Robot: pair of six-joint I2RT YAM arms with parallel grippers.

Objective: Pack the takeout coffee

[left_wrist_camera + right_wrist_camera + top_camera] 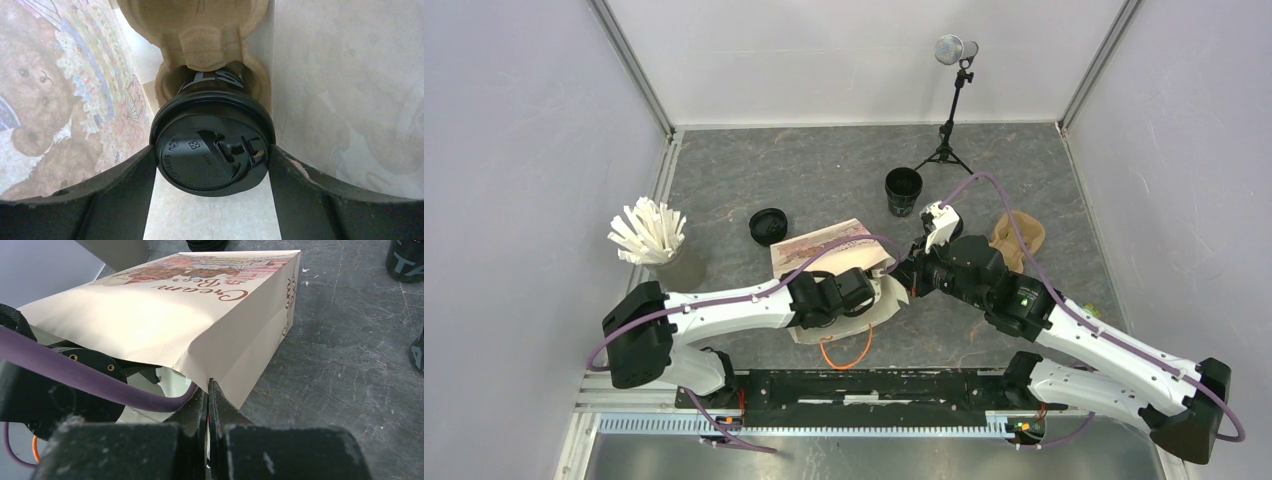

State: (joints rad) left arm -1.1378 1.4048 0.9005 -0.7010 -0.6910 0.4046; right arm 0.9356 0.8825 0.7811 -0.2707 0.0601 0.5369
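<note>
Takeout coffee cup, lidded, sits in a pocket of the pulp carrier inside the bag, at the centre of the left wrist view. The grey counter carries the paper bag, lying on its side mid-frame in the top view. The left pincer reaches into it, fingers pressed on both sides of the cup's lid. The right pincer is clamped on the bag's mouth edge. Above the bag stands an open cup and, to its left, lies a loose lid.
</note>
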